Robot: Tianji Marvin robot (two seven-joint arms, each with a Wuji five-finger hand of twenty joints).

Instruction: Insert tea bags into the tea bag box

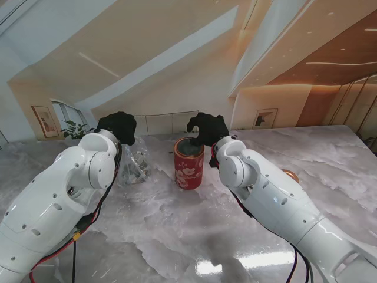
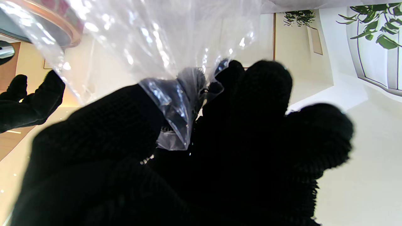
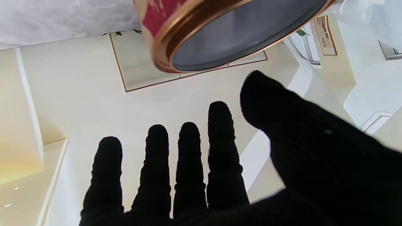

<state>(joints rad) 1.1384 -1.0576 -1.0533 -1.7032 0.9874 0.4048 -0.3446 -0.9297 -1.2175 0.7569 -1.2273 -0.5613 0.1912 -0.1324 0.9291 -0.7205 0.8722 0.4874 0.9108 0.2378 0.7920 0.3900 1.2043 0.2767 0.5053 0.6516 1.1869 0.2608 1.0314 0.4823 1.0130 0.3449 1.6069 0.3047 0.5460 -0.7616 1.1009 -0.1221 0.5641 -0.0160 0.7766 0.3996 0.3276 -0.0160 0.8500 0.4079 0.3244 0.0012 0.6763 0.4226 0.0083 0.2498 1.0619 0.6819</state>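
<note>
A red floral tea tin (image 1: 189, 163) with a gold rim stands upright and uncovered in the middle of the marble table; its mouth (image 3: 238, 34) looks dark inside. Left of it hangs a clear plastic bag (image 1: 134, 165) with small items in it. My left hand (image 1: 119, 127), in a black glove, is shut on the bag's gathered top (image 2: 176, 106). My right hand (image 1: 207, 129), also gloved, hovers just over the tin's far rim with fingers (image 3: 188, 163) spread and nothing in it.
A copper-coloured round object (image 1: 291, 175) lies on the table right of my right forearm. Both white arms (image 1: 65, 200) reach across the near part of the table (image 1: 177, 236). A cream wall stands behind.
</note>
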